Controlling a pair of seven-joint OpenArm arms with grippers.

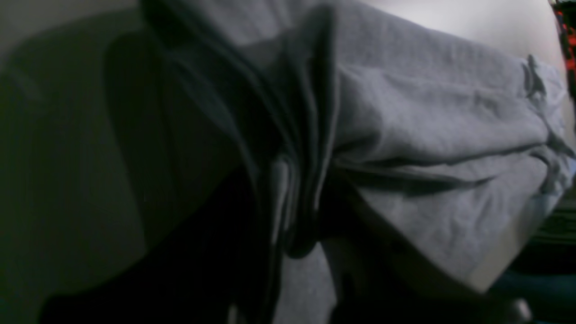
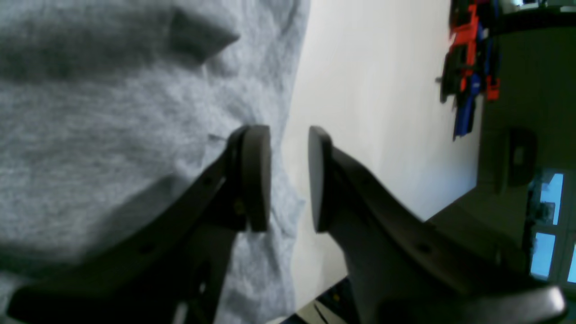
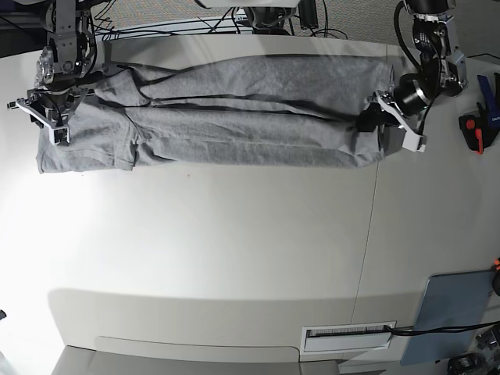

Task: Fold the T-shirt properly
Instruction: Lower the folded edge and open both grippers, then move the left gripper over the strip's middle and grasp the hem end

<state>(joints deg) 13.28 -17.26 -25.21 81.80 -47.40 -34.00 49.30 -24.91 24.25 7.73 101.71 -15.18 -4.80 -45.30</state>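
Observation:
The grey T-shirt (image 3: 250, 117) lies stretched sideways across the far part of the white table (image 3: 234, 234), plain side up, with long creases. My left gripper (image 3: 373, 119) is at the shirt's right end in the base view. In the left wrist view, bunched folds of the T-shirt (image 1: 427, 112) run into the left gripper (image 1: 292, 225), which is shut on them. My right gripper (image 3: 48, 113) hovers over the shirt's left end. Seen from the right wrist, the right gripper (image 2: 289, 177) is open, one pad (image 2: 256, 175) over the T-shirt (image 2: 112, 112) edge and the other over bare table.
Red and blue clamps (image 3: 476, 129) lie at the table's right edge, also seen as orange-and-blue tools (image 2: 470, 67) from the right wrist. A blue-grey mat (image 3: 457, 308) sits at the front right corner. Cables run behind the far edge.

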